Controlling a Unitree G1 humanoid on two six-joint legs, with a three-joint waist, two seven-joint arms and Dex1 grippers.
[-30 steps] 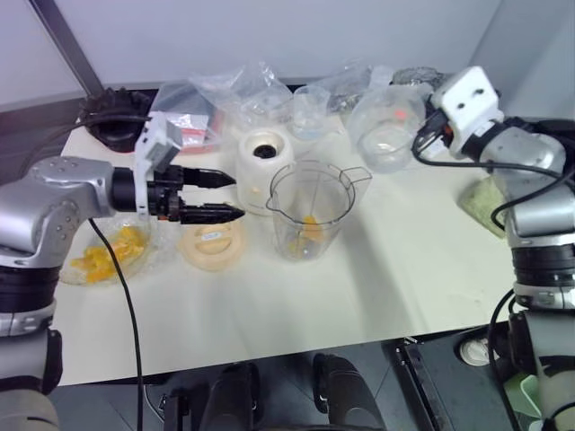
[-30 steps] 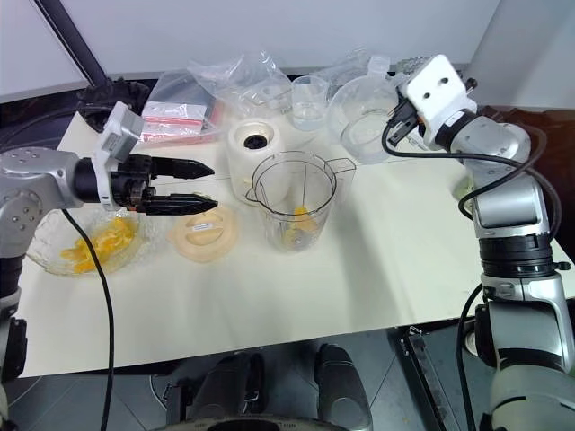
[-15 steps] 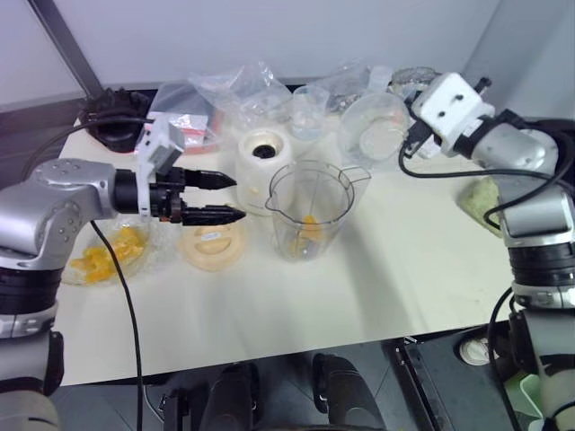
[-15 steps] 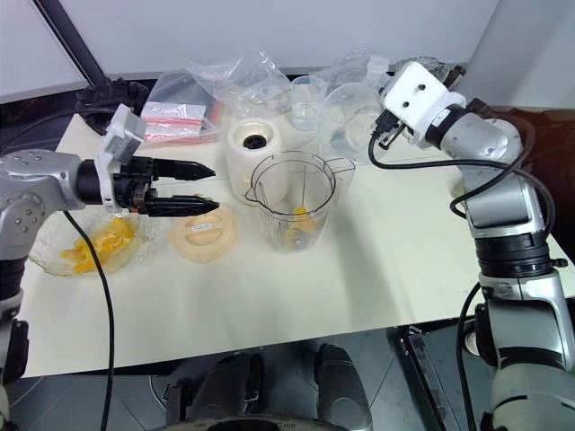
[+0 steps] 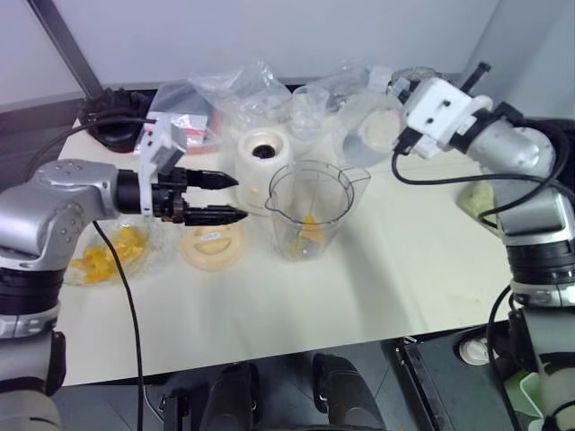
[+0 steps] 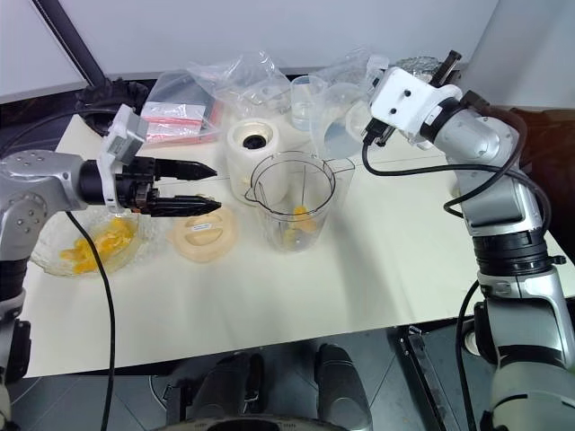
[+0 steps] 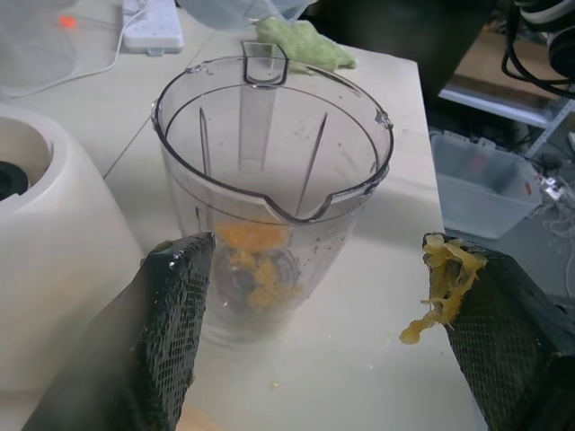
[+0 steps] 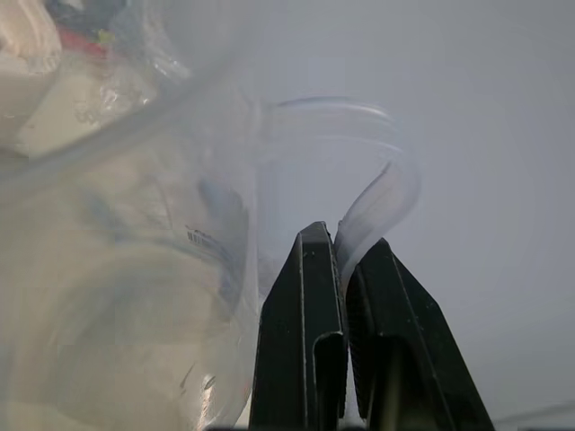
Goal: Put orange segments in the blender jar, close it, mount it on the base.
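Blender jar (image 5: 313, 208) already holds some orange segments (image 7: 253, 259). Left gripper (image 5: 223, 197) gapes empty; right gripper (image 8: 343, 269) pinches a clear jug's handle. Closing and mounting on base (image 5: 264, 162) remain.

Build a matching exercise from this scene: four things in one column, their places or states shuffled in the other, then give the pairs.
1. blender jar
2. base
3. left claw
4. right claw

A. open, with pulp stuck to one finger
B. shut on a clear jug's handle
C. bare socket on top
D. uncovered, orange segments at the bottom

Pairs: 1-D, 2-C, 3-A, 4-B
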